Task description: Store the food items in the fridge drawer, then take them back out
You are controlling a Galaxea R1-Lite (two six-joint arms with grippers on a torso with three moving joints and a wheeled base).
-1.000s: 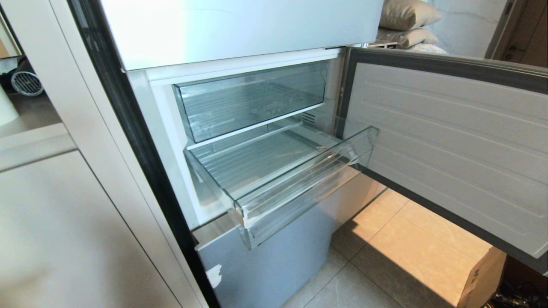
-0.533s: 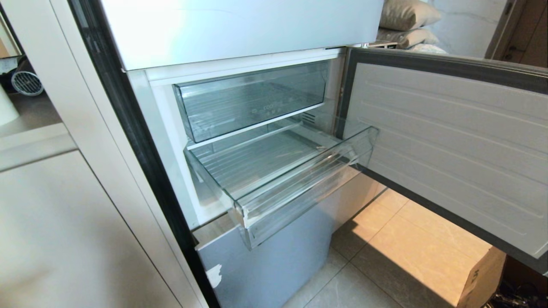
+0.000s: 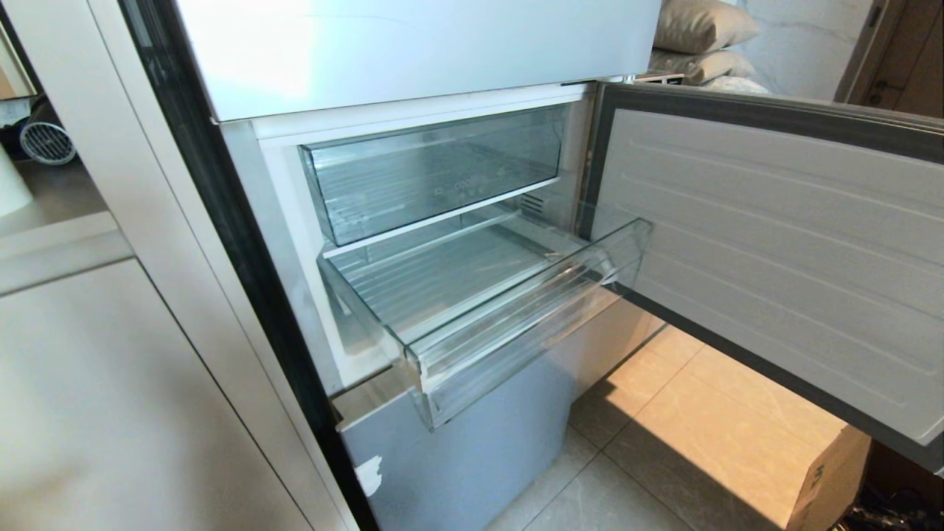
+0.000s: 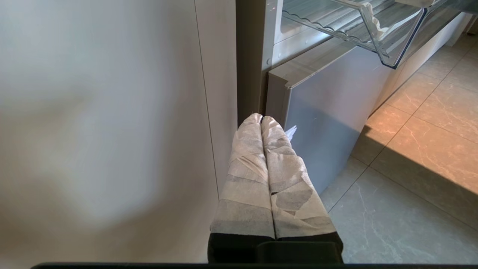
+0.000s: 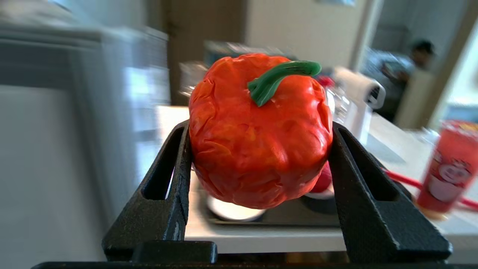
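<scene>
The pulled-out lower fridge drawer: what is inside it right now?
Nothing shows inside the fridge drawer: only its bare ribbed floor. Its rear part runs under the upper bin, though both are clear. The orange-red fruit is elsewhere, clamped in the right end effector.

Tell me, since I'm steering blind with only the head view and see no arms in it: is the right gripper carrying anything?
Observer: Yes, the right gripper is shut on the orange-red fruit, green stem showing.
Operator: Is it near the drawer?
Observer: Not visibly; behind it is a counter with a red cup.
Operator: And the left gripper?
Observer: The left gripper is shut and empty, low beside the fridge, below the fridge drawer.
</scene>
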